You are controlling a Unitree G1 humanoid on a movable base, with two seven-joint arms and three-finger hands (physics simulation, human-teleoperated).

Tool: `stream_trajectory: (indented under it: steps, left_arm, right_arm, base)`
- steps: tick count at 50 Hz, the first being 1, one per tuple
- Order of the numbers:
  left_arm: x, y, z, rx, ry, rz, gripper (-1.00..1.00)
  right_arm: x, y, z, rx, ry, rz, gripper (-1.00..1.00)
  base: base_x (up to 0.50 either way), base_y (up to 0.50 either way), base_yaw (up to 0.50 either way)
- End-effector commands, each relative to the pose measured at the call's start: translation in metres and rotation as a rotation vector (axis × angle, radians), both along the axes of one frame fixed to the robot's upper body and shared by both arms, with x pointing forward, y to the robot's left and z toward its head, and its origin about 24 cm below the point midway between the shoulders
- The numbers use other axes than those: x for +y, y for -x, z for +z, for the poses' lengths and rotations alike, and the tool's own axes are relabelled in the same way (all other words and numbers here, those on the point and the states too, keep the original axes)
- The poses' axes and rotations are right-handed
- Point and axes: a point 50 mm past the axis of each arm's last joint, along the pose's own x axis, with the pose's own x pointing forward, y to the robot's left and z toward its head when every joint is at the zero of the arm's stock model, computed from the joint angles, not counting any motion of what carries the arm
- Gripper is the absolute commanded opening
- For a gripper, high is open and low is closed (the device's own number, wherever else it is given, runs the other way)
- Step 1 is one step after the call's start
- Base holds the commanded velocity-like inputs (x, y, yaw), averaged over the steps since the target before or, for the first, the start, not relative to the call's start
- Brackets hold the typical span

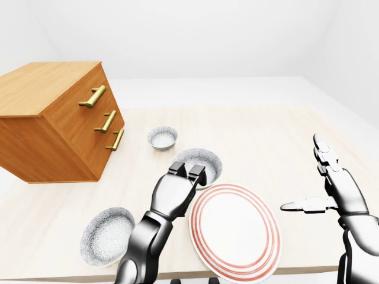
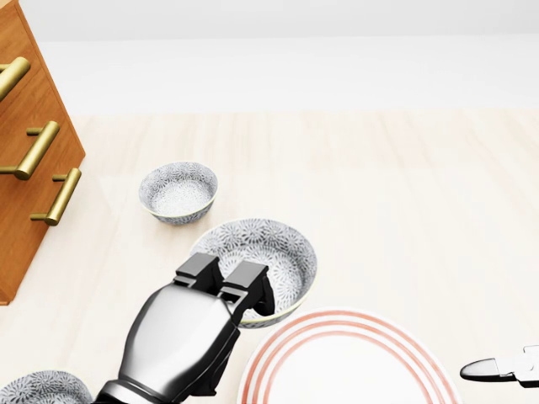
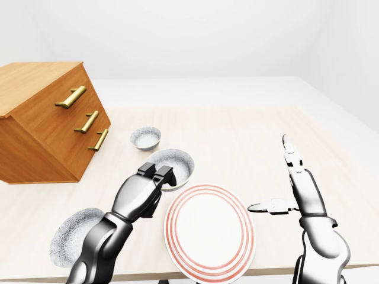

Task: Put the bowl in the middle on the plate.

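- Bowl (image 2: 257, 257) held up off the table, middle of three, just above the plate (image 1: 235, 231) in the head view.
- Left hand (image 2: 221, 282) curling fingers over its near rim; full clench hard to tell.
- Right hand (image 1: 323, 183) hovering spread wide, right of plate, grasping nothing.

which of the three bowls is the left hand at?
The middle bowl: left hand sits at its rim, beside the plate; the other two bowls stand untouched.

Pale wood tabletop (image 1: 266, 136) has 2 patterned bowls, 1 red-ringed plate (image 1: 235, 231) and a wooden drawer chest (image 1: 56, 118) on it.
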Motion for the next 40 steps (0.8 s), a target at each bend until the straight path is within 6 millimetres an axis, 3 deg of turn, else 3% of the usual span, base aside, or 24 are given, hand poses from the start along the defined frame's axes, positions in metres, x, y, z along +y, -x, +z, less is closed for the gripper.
stream_trajectory:
  steps: [1,40]
  left_arm:
    - [-0.007,0.008,-0.003,-0.030,-0.041,-0.006,-1.00]
    - [-0.034,0.024,-0.023,-0.023,-0.060,-0.109,-1.00]
  right_arm:
    - [0.000,0.000,0.001,-0.003,0.002,0.001,1.00]
    - [0.000,-0.001,-0.001,0.004,-0.003,0.000,1.00]
  base:
    - [0.00,0.00,0.00]
    - [0.00,0.00,0.00]
